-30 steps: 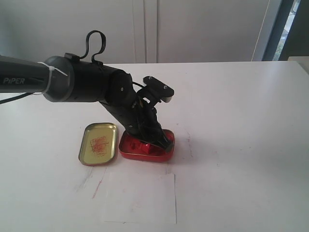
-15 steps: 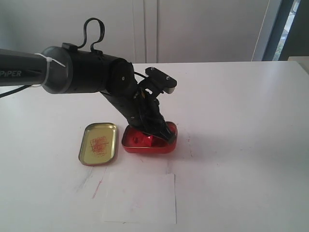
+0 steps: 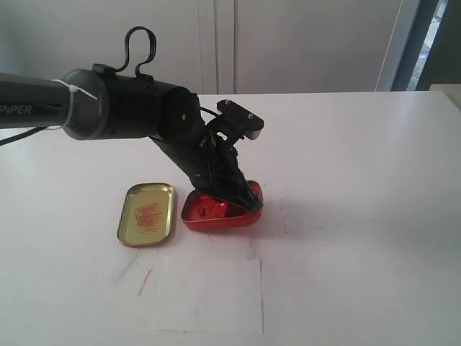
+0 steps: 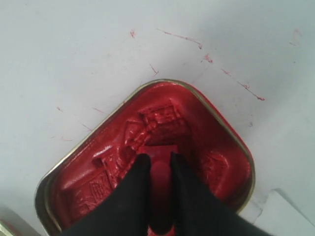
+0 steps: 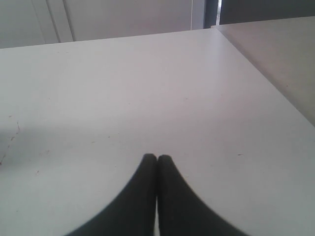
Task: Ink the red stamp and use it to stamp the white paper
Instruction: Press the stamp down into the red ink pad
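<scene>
Left tool is clamped on the red stamp down in the red ink tin, and the white paper lies on the counter at 6 o'clock from it in the exterior view, long axis 9-to-3, so the left arm's nearer (right tool is pinched together, holding nothing).

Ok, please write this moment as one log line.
left gripper: shut on red stamp, in ink tin | paper: blank | right gripper: shut
</scene>
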`<state>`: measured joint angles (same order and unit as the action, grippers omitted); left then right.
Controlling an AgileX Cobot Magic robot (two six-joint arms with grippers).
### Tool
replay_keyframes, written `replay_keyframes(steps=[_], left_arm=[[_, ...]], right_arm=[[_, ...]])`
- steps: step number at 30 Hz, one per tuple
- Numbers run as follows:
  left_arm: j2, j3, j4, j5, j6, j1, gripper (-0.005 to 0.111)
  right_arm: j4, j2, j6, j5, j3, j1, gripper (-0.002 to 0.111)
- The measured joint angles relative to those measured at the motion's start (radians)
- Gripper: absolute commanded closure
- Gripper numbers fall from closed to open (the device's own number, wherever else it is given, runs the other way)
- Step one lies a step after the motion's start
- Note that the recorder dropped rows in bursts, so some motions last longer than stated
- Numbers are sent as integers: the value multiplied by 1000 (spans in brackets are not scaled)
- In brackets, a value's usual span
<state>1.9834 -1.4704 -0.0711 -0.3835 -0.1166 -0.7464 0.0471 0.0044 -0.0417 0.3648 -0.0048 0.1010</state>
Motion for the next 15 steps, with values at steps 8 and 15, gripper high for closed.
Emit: replay_keyframes(steps=[8,15], left_arm=[[0,0,35,0,0,0,107],[0,0,37,0,0,0,107]], right_arm=[[0,0,0,0,0,0,108],[0,0,0,0,0,0,108]])
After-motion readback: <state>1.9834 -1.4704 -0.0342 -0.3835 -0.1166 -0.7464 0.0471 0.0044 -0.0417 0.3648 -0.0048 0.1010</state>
